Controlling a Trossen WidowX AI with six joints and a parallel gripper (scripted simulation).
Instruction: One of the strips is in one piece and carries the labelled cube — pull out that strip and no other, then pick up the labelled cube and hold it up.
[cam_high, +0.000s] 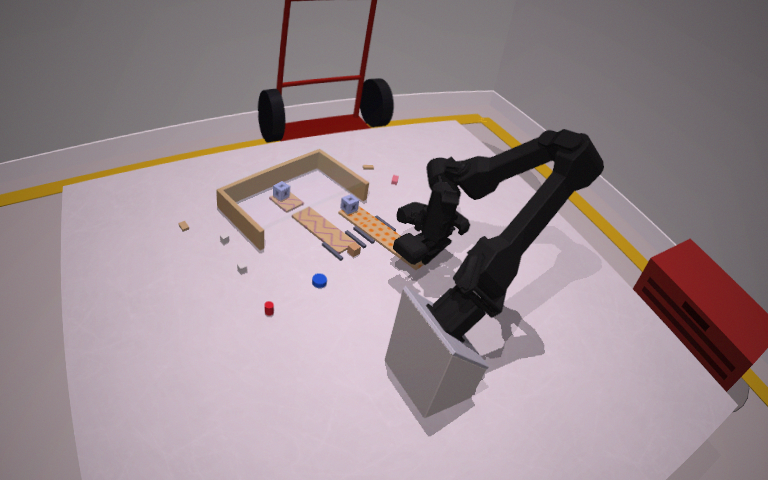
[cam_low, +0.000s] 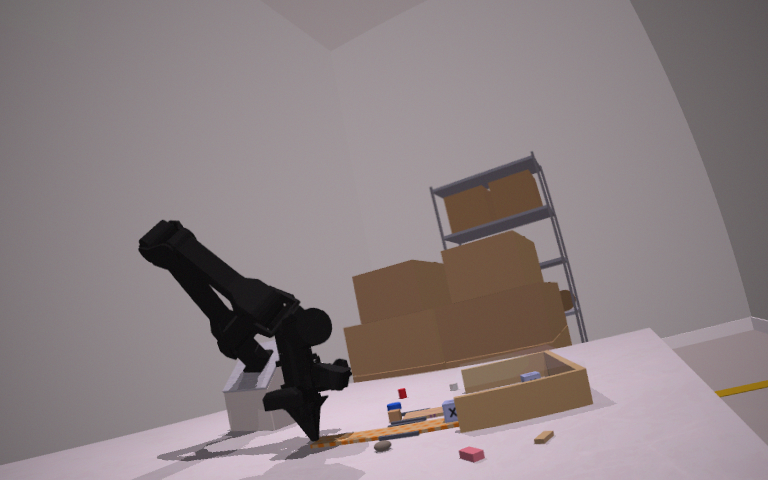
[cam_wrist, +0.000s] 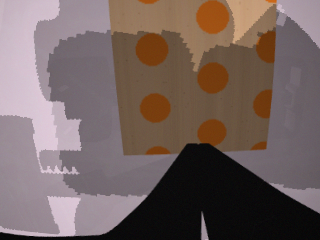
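Note:
The orange-dotted strip (cam_high: 374, 225) (cam_low: 362, 435) (cam_wrist: 182, 90) is in one piece and reaches out past the wooden walls. A pale blue cube (cam_high: 350, 204) (cam_low: 451, 411) stands on its far end, with an X on one face in the exterior view. The zigzag strip (cam_high: 322, 227) is broken: a gap separates it from a short far piece (cam_high: 293, 202), which bears another pale blue cube (cam_high: 281, 191) (cam_low: 530, 376). My gripper (cam_low: 314, 438) (cam_wrist: 196, 154) is shut, fingertips down at the dotted strip's near end. Nothing shows between them; exact contact is unclear.
Wooden walls (cam_high: 242, 222) (cam_low: 526, 402) stand around the strips' far ends on three sides. Dark rails (cam_high: 332, 250) (cam_low: 399, 435) flank the strips. A brown block (cam_high: 353, 249) (cam_low: 394, 416) sits at the zigzag strip's near end. A blue disc (cam_high: 319, 280) and red cylinder (cam_high: 269, 308) lie nearer.

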